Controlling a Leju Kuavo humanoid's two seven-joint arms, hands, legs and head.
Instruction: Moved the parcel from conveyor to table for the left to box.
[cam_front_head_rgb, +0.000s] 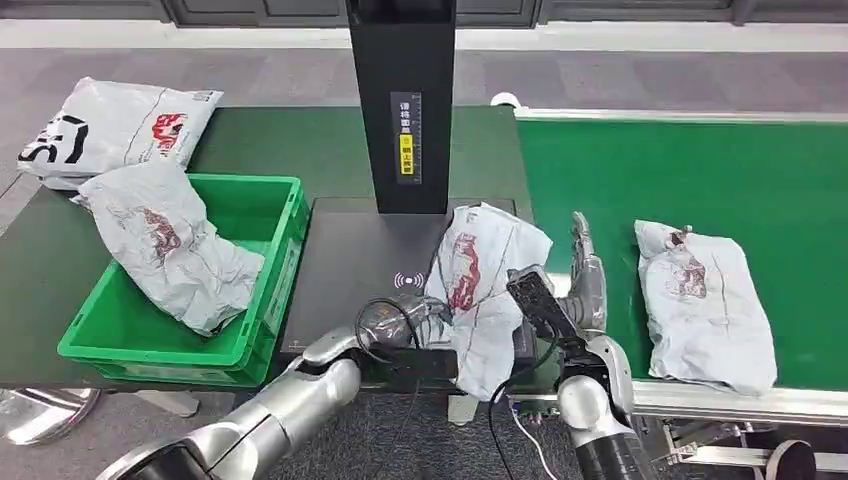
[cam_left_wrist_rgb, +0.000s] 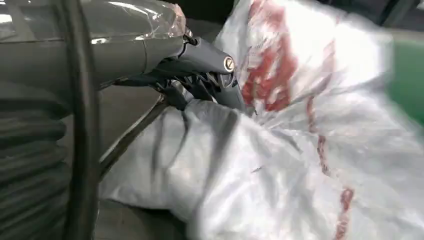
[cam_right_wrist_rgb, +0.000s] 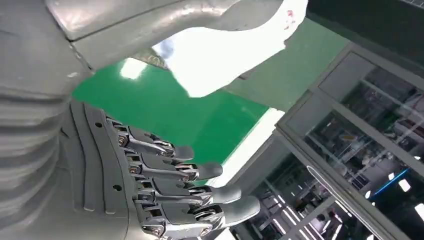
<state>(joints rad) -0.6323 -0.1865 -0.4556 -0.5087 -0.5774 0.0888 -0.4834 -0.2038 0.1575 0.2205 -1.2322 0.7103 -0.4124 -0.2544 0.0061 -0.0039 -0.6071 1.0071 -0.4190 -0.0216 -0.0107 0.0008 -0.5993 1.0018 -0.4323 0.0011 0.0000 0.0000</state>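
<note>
A parcel (cam_front_head_rgb: 168, 245) lies in the crate (cam_front_head_rgb: 262, 300), left of the scanner stand (cam_front_head_rgb: 400, 100).

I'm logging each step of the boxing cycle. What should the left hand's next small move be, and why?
Probably lift the parcel slightly off the scanner plate and carry it toward the green crate. The left hand already grips its edge, the right hand is open and stands beside it, and the crate sits to the robot's left.

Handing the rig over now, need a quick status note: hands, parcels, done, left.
Left hand: grips the parcel on the black scan table.
Right hand: open, fingers straight, beside that parcel at the conveyor edge.
Done: this parcel is off the conveyor; one parcel already lies in the green box.
Left: box the gripped parcel; another parcel waits on the conveyor.
</note>
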